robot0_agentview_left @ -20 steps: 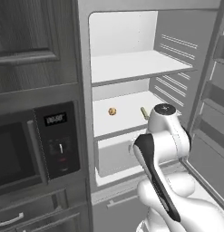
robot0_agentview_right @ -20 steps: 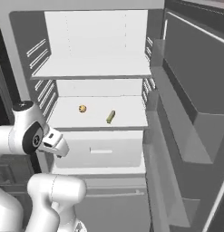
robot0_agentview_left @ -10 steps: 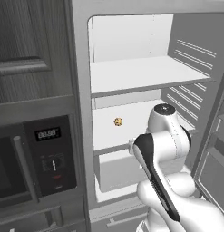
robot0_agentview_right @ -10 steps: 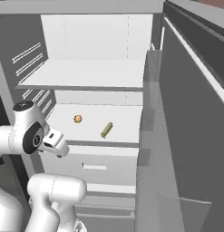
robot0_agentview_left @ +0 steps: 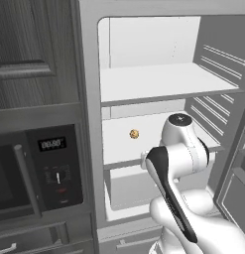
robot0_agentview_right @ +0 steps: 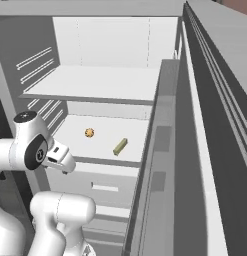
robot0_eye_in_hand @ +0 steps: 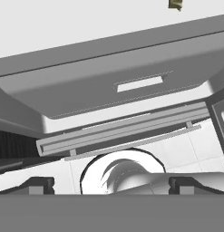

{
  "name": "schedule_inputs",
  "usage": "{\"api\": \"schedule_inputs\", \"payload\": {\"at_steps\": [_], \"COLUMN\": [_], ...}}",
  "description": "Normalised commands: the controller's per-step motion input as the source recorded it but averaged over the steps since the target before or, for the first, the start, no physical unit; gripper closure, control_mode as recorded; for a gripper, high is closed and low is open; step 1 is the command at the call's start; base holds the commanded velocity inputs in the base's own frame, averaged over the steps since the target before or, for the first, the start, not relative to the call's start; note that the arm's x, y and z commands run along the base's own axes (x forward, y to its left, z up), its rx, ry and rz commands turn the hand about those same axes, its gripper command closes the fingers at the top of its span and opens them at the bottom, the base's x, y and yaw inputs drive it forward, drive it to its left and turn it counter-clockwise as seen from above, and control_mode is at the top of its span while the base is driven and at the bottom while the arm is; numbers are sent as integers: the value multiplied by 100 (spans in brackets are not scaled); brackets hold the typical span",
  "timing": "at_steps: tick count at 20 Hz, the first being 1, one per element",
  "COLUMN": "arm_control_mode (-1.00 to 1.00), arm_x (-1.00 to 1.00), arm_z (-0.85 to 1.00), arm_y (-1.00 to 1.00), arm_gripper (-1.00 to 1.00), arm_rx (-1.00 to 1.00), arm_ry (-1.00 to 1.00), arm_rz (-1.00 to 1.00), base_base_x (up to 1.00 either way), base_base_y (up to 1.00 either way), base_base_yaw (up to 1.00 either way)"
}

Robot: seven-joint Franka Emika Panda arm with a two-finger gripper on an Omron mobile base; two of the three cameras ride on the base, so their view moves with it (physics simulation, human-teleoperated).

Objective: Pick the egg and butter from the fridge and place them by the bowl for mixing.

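Observation:
The fridge point(robot0_agentview_left: 88, 74) stands open with its white inside showing. The egg point(robot0_agentview_left: 134, 134), a tiny yellow-orange ball, lies on the lower shelf, and in the right base view the egg point(robot0_agentview_right: 89, 132) sits left of the olive-yellow butter point(robot0_agentview_right: 120, 146) stick. My gripper point(robot0_agentview_right: 65, 164) hangs in front of the shelf edge, below and left of both, pointing down. In the hand view the gripper point(robot0_eye_in_hand: 111, 183) is open with nothing between its fingertips point(robot0_eye_in_hand: 38, 183), and the butter point(robot0_eye_in_hand: 176, 4) shows at the top edge. The bowl is out of view.
A white drawer point(robot0_eye_in_hand: 139, 84) with a handle sits under the lower shelf. The open fridge door point(robot0_agentview_right: 195, 150) rises close on the right. A dark oven unit with a display point(robot0_agentview_left: 52, 144) stands left of the fridge. The upper shelf point(robot0_agentview_left: 158, 82) is bare.
The whole picture has shifted and the fridge looms larger, so the base has driven closer. The arm keeps its pose and the gripper stays open. Egg and butter lie where they were.

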Motion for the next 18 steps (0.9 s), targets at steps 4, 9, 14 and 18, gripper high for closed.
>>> {"api": "schedule_inputs", "payload": {"at_steps": [4, 9, 14, 18], "arm_control_mode": [100, 100, 100, 100], "arm_x": [0, 0, 0, 0], "arm_z": [0, 0, 0, 0], "arm_y": [0, 0, 0, 0], "arm_gripper": [-100, -100, -100, -100], "arm_rx": [0, 0, 0, 0], "arm_ry": [0, 0, 0, 0], "arm_rz": [0, 0, 0, 0], "base_base_x": [20, 1, 0, 0], "base_base_y": [-12, 0, 0, 0], "base_base_yaw": [1, -1, 0, 0]}}
